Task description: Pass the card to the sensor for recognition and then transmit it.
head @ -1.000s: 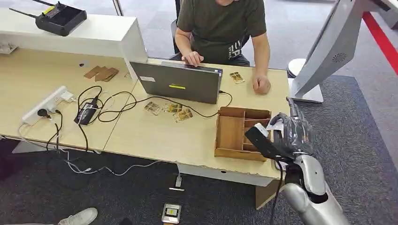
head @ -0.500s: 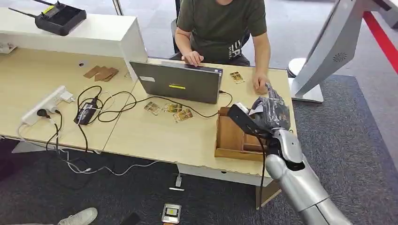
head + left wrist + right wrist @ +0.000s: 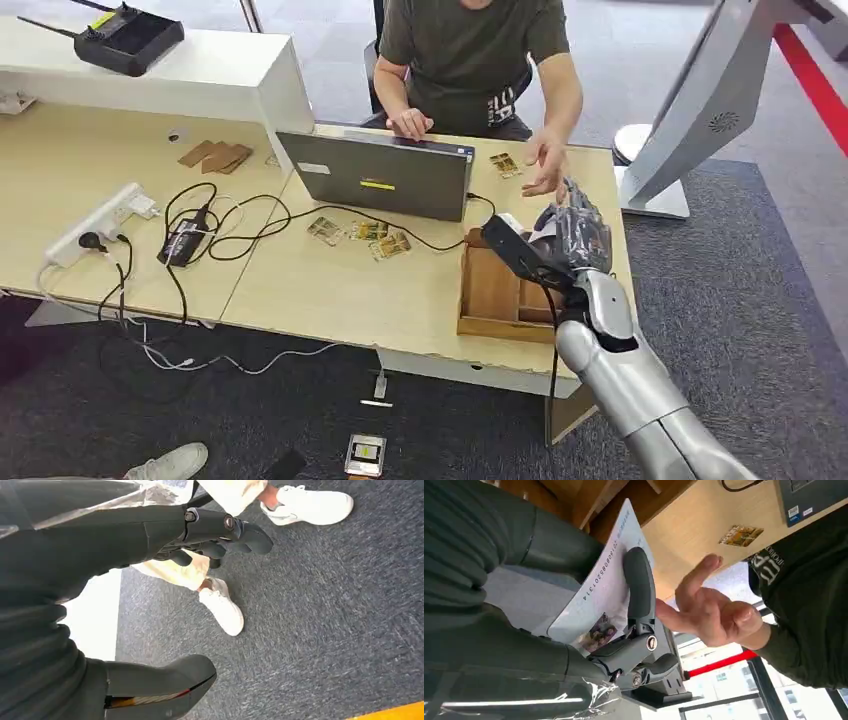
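Note:
My right hand (image 3: 575,235) is raised over the far end of the wooden tray (image 3: 495,290) on the desk and pinches a white card (image 3: 604,600) between thumb and fingers. The card carries printed numbers and a small picture, and an edge of the card (image 3: 546,232) peeks out beside the hand. A person's hand (image 3: 545,165) hovers palm-open just beyond the card, and up close the person's hand (image 3: 709,610) has its fingertips almost at my fingers. My left hand (image 3: 200,535) hangs over the carpet with nothing in it, thumb and fingers apart.
A person in a dark shirt sits behind a grey laptop (image 3: 375,175). Small cards (image 3: 370,235) lie on the desk (image 3: 330,290), with cables and a power strip (image 3: 100,220) at the left. A white kiosk (image 3: 700,110) stands at the right. Someone's white shoes (image 3: 222,610) are near my left hand.
My right hand swung with the card left and away, from the desk's near right corner to over the tray. The person's hand lifted off the desk and opened toward the card.

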